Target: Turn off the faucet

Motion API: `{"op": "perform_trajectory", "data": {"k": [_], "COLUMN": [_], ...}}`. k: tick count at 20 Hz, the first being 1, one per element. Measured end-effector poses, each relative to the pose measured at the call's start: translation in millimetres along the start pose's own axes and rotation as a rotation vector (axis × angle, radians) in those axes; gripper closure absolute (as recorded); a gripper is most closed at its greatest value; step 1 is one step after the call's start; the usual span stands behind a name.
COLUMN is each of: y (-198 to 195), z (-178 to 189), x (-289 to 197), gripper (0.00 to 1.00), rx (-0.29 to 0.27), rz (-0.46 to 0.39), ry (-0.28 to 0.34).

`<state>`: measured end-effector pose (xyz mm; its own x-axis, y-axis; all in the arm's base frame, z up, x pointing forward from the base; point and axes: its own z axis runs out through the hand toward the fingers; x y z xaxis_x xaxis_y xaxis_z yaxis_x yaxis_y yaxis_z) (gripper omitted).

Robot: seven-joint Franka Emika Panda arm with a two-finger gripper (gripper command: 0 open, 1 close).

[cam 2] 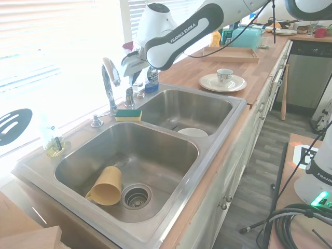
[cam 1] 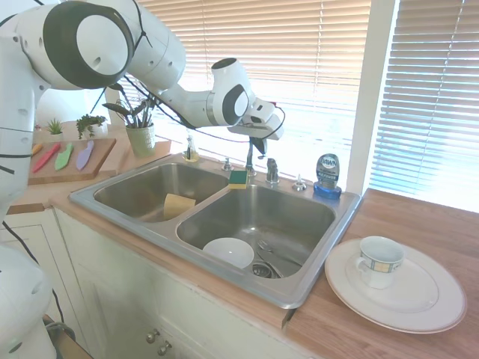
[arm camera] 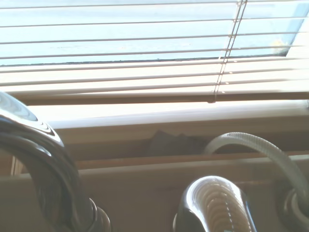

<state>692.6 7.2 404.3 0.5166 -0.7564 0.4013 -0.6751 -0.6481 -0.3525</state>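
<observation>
A: Stainless-steel double-basin sink set in a wooden counter. What sits in the basins?

B: One basin holds a white ceramic bowl near the drain. The other holds a yellow plastic cup on its side, just beside its drain. A yellow-and-green sponge rests on the back ledge at the divider.

A: Faucet?

B: Shiny chrome faucet with a tall gooseneck spout stands at the back ledge, behind the divider. Its short curved lever handle is just beside it.

A: Gripper?

B: White arm's dark two-finger gripper hangs just above the lever handle, near the spout. Fingers point down; whether apart or together, I cannot tell. Wrist view shows only chrome curves against window blinds.

A: Other containers?

B: Blue dish-soap bottle on the ledge by the window. White round plate on the counter carries a white patterned mug, upright.
</observation>
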Motion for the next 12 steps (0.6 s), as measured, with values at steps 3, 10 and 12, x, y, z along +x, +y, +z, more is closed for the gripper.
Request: {"op": "perform_trajectory", "data": {"k": [3,10,12], "y": [1.8,17.1,33.1], "z": [-3.5,-34.2,-38.6], "x": [-0.6,-13.1,-25.3], "gripper": [1.00,1.00,1.00], "rx": [-0.003,-0.064,-0.133], "rz": [0.002,0.003,-0.004], "ry": [-0.004,-0.060,-0.124]}}
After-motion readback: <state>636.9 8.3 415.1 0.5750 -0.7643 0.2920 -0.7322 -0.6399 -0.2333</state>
